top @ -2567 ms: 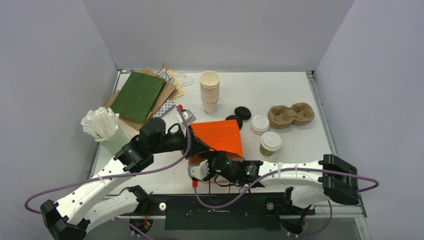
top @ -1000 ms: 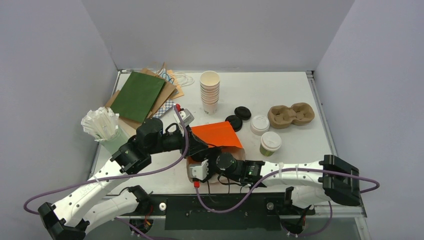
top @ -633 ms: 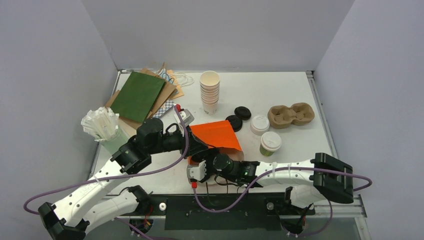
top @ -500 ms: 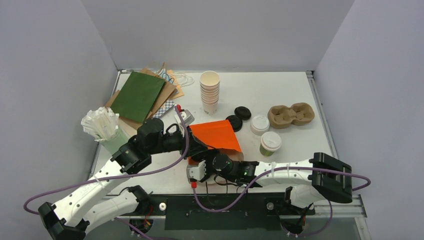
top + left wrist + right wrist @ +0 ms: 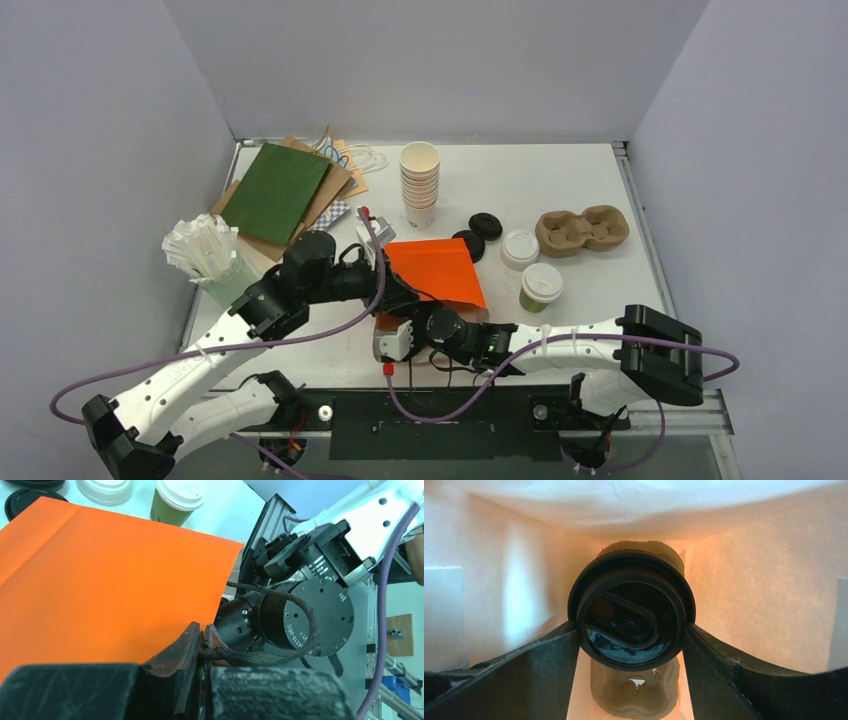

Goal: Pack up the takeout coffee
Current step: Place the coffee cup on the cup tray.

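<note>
Black-lidded cup [image 5: 631, 615] (lid lettering unreadable) is clamped in right jaws inside orange bag [image 5: 100, 575]; bag's black cord handle is pinched by left jaws.

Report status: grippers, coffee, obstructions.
Left gripper pinching orange bag by its black cord handle. Right gripper inside the bag, clamped on black-lidded cup. White-lidded cup on table, not yet packed. No blockage seen.
</note>
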`<state>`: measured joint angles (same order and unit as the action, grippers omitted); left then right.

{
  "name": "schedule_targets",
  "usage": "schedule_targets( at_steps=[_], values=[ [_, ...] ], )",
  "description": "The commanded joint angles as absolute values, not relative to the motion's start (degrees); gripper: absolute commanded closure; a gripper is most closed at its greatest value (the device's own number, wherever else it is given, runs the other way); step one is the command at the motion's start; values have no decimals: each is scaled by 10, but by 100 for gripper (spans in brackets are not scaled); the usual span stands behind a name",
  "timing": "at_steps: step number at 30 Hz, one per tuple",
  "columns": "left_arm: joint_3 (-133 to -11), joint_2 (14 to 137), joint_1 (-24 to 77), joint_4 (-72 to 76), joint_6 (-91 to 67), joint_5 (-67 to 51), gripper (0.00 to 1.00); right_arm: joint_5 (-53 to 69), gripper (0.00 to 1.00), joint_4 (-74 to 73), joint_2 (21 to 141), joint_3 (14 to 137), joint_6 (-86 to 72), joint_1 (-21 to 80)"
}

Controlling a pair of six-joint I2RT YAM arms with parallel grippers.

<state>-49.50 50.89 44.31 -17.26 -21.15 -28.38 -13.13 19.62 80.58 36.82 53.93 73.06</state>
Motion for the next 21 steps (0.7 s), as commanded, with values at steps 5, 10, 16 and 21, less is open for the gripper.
schedule_targets(
  at_steps=[5, 10, 16, 21],
  values=[
    [-579, 527, 442, -169, -268, -313, 100, -150, 67, 163, 782, 376, 539, 724],
    [-588, 528, 439, -173, -280, -316, 100, -146, 67, 133, 782, 388, 531, 727],
    [-571, 532, 436, -164, -286, -326, 100, -132, 69, 108, 792, 403, 517, 728],
    [-550, 531, 435, -154, -287, -328, 100, -126, 69, 102, 799, 415, 514, 729]
  ],
)
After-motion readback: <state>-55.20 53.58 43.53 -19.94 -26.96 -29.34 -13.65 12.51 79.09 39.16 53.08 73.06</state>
